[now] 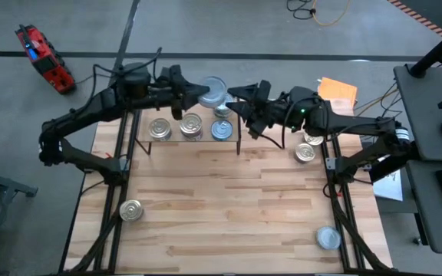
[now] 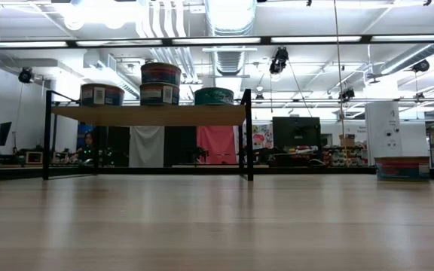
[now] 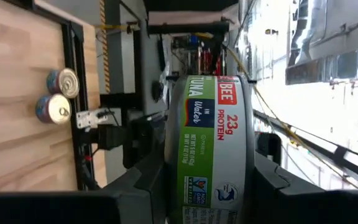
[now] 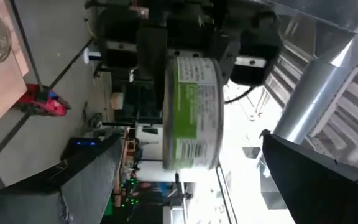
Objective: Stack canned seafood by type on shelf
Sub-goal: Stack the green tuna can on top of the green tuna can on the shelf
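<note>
From above, the left gripper (image 1: 194, 96) is holding a silver-lidded tin (image 1: 212, 90) just behind the shelf (image 1: 190, 138), with the right gripper (image 1: 236, 98) sitting close on the tin's other side. Only the wrist views are showing the tin's side: in the left wrist view, a green label reading tuna in water is filling the space between the dark fingers (image 3: 138, 186), which are pinching the green-label tin (image 3: 207, 149) across its flat faces. The right wrist view is showing the same tin (image 4: 191, 112) ahead of the right gripper's widely spread fingers (image 4: 316, 174), which are touching nothing.

The low view is missing both grippers but is showing what the overhead hides: on the shelf board (image 2: 149, 114), two tins are stacked (image 2: 160, 83), with a single blue tin (image 2: 102, 95) and a single green one (image 2: 214, 95) to either side.

Loose tins (image 1: 305, 152) are lying beyond the right gripper and at the table's near corners (image 1: 131, 210).
</note>
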You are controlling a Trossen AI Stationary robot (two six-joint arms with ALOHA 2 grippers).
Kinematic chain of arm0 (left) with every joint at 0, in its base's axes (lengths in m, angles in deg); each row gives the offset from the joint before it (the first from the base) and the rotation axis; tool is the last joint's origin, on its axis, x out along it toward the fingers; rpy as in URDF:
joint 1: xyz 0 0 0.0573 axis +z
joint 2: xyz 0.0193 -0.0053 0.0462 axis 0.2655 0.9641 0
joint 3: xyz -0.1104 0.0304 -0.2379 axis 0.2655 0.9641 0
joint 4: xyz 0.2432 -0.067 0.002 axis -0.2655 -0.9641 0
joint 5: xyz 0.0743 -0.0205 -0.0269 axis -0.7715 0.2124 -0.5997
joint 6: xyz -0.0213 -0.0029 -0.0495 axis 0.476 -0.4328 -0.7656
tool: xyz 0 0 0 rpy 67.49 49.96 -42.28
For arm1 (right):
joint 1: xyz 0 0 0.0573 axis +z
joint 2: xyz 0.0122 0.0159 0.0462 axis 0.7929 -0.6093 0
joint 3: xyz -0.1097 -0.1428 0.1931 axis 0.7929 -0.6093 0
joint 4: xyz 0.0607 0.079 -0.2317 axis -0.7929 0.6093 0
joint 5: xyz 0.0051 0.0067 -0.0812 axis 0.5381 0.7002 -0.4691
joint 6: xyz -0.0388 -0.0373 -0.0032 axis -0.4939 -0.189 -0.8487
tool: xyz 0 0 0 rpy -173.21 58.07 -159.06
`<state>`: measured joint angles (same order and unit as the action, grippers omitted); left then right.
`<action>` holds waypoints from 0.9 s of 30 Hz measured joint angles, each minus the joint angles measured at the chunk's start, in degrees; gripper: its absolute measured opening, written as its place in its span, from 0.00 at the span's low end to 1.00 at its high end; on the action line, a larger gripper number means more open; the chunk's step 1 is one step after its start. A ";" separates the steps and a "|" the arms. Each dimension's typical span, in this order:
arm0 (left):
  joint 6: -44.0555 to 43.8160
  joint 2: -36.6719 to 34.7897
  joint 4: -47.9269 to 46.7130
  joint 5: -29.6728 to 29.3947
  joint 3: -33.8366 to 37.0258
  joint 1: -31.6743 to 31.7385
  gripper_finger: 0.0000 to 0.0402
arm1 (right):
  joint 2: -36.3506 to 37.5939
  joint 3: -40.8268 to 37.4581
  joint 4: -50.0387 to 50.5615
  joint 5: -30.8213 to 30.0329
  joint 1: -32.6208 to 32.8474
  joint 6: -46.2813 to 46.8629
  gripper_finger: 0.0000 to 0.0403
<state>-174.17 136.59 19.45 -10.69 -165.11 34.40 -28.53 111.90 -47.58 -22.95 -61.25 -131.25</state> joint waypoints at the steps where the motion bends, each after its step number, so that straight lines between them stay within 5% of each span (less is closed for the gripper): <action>1: -0.25 0.50 0.76 0.47 0.00 -0.03 0.29 | -0.33 0.00 -0.35 0.00 0.00 -0.09 0.94; 11: -1.53 5.61 8.31 6.18 -0.05 -0.20 0.29 | -1.83 -0.04 -1.86 -0.63 -0.09 -0.56 0.92; 18: -0.87 6.26 8.36 6.62 -0.11 -0.15 0.30 | -1.73 -0.04 -2.18 -1.52 -0.09 -1.08 0.68; 24: 1.54 5.88 8.60 6.10 -0.68 0.56 0.57 | -1.73 -0.04 -2.15 -2.76 -0.09 -0.09 0.30; 27: 6.14 5.42 8.63 6.10 -0.89 2.13 0.69 | -1.64 -0.07 -1.89 -4.54 -0.09 0.23 0.30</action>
<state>-168.03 142.01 28.09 -4.59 -166.00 36.53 -30.17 111.83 -49.47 -27.49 -61.35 -131.02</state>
